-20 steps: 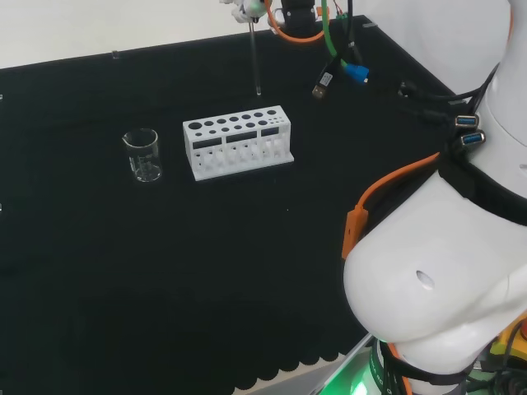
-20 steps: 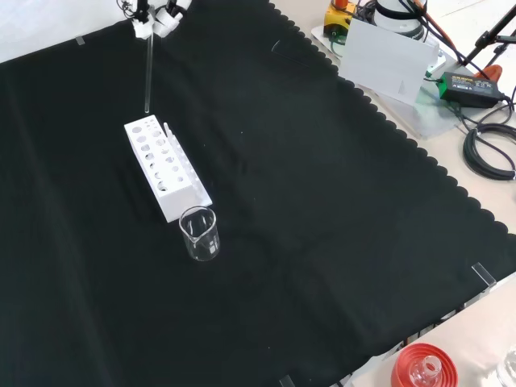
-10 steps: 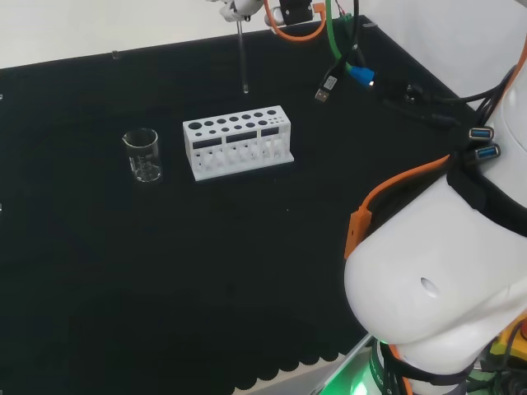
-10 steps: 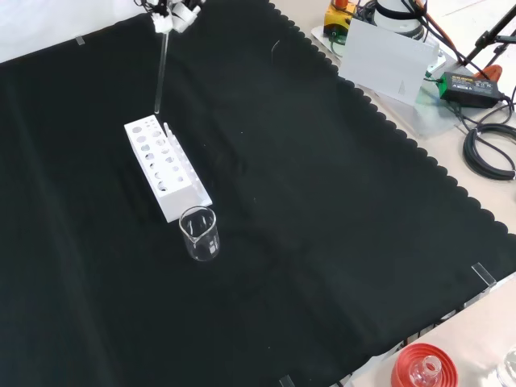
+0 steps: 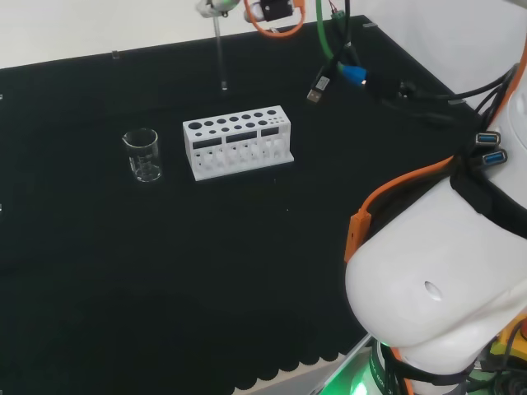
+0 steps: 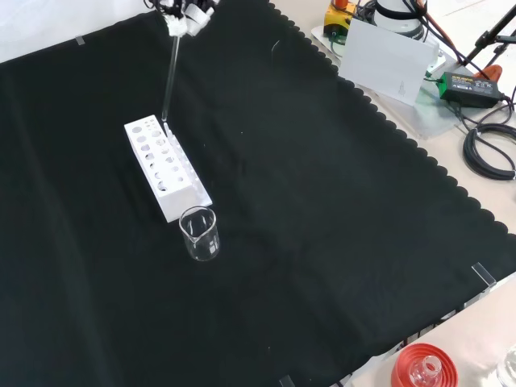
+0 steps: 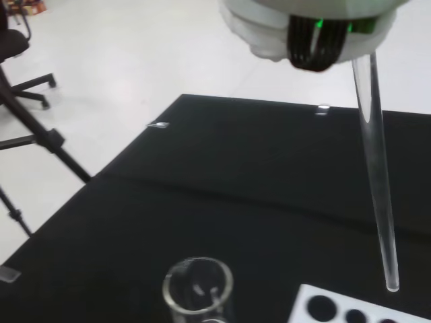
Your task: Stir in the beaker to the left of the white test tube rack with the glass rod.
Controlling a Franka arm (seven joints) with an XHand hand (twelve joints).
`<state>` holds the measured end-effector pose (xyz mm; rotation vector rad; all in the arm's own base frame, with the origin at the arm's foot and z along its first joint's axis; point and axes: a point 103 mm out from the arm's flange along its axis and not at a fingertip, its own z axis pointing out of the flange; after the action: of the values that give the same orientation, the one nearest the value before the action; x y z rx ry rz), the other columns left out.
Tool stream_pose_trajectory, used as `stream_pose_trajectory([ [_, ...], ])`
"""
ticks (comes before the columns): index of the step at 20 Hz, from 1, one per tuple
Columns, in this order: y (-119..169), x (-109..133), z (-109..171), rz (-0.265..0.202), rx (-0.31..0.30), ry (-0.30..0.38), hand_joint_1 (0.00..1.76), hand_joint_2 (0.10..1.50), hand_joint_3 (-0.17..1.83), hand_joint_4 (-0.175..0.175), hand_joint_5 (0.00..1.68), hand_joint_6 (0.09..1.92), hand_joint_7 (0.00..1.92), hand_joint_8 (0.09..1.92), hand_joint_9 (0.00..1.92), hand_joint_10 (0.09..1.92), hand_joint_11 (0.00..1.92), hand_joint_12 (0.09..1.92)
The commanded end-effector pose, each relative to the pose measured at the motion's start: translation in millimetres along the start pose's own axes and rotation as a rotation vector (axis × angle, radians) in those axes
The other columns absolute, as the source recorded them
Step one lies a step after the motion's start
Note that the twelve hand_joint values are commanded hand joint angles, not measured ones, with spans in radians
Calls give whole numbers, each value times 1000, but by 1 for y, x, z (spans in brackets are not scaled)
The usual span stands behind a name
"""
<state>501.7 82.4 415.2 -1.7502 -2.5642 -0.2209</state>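
Covering the bench: black cloth is lying flat under all the ware.
Arm link: the large white link is standing at the right of the head view.
Rack: the white test tube rack is resting on the cloth; in the front view it is running lengthwise toward the camera.
Beaker: the clear beaker is standing upright to the left of the rack in the head view, near it but apart; in the front view it is sitting just in front of the rack's near end.
Hand: the hand is entering at the top edge of the front view, with its fingers curled round the upper end of the glass rod.
Rod: the glass rod is hanging almost upright below the hand, clear of the cloth; in the wrist view its tip is showing just above the rack's far end, well apart from the beaker.
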Motion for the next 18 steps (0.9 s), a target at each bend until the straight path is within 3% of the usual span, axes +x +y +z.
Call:
stream_pose_trajectory([
  [1, 14, 35, 15, -56, 22, 15, 1561, 749, 384, -175, 1179, 257, 1276, 593, 1412, 617, 1258, 776],
  [9, 25, 44, 18, -123, 50, 21, 1561, 751, 381, -175, 1181, 251, 1276, 593, 1412, 617, 1255, 777],
  [14, 29, 61, 12, -112, 72, -18, 1561, 752, 379, -175, 1182, 248, 1277, 592, 1412, 616, 1254, 778],
  [18, 33, 75, 7, -109, 46, 20, 1561, 753, 377, -175, 1183, 245, 1277, 591, 1413, 616, 1253, 778],
])
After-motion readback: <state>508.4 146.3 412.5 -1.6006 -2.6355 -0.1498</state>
